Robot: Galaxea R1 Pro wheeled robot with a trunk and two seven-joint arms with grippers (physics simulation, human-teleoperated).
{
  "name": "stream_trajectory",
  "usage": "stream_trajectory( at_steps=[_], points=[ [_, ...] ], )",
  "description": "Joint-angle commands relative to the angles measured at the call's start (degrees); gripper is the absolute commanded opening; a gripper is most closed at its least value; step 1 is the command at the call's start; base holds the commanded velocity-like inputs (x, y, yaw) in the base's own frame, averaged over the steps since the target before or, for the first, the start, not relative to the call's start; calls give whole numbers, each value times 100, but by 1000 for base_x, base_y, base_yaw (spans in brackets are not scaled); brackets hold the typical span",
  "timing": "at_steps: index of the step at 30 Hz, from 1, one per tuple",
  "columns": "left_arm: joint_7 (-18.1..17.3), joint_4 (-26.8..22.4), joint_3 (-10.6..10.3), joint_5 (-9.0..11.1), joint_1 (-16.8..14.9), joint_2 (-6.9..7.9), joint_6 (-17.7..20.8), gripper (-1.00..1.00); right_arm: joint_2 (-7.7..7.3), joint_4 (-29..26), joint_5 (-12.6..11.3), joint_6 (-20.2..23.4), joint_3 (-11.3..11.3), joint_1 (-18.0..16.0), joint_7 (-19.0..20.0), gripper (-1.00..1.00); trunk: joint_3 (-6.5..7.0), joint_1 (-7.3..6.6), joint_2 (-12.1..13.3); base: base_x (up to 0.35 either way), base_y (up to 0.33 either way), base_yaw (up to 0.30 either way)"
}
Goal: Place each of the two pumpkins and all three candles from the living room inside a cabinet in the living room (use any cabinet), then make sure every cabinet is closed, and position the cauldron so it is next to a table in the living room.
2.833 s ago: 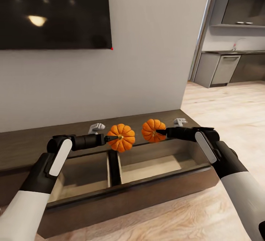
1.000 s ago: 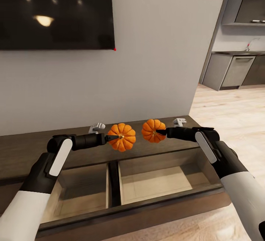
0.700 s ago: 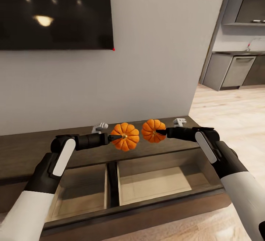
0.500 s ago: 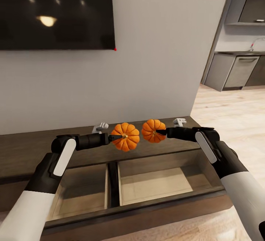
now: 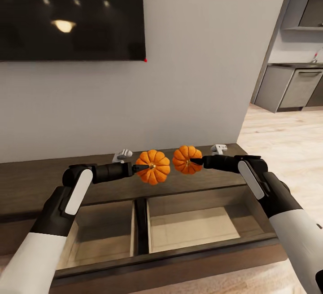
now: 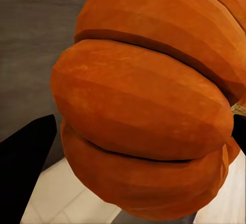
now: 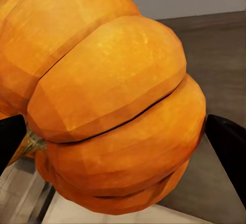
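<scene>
The whole head view has slid sideways in the last second, so it is my base that has shifted, not the furniture. The cabinet (image 5: 134,265) now sits squarer below me, both pale drawers open. My left gripper (image 5: 140,167) is clamped on the left pumpkin (image 5: 154,173), which has crept nearer the right pumpkin (image 5: 186,159), pinched in my right gripper (image 5: 196,161). Both hang above the drawers, ready to lower.

What surrounds me in the living room

A dark television (image 5: 67,13) fills my upper left on the pale wall (image 5: 202,60); two small white fittings (image 5: 122,155) sit mid-frame; grey kitchen units (image 5: 296,89) and light wood floor (image 5: 282,137) lie at right.
</scene>
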Motion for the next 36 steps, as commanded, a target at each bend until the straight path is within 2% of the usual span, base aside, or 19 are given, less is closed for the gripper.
stream_trajectory(
  at_steps=[1,7,15,24,36],
  points=[
    [-31,-2,-2,-27,-4,3,13,-100,-4,-3,1,18,5,-3,16,-100,-5,-1,-3,5,0,21],
    [-31,-2,-3,-27,-4,-1,13,-100,-5,-3,1,10,5,1,11,-100,-5,-1,-3,1,-9,4],
    [-31,-2,-8,-27,-4,2,18,-100,-5,-3,1,9,4,1,11,-100,-5,-1,-3,0,-175,0],
    [-31,-2,-11,-27,-4,3,22,-100,-5,-3,1,10,1,1,3,-100,-5,-1,-3,3,-13,0],
    [-29,-2,-11,-27,-4,3,22,-100,-5,18,9,9,5,1,-21,-100,-5,-1,-3,124,-135,0]
  ],
)
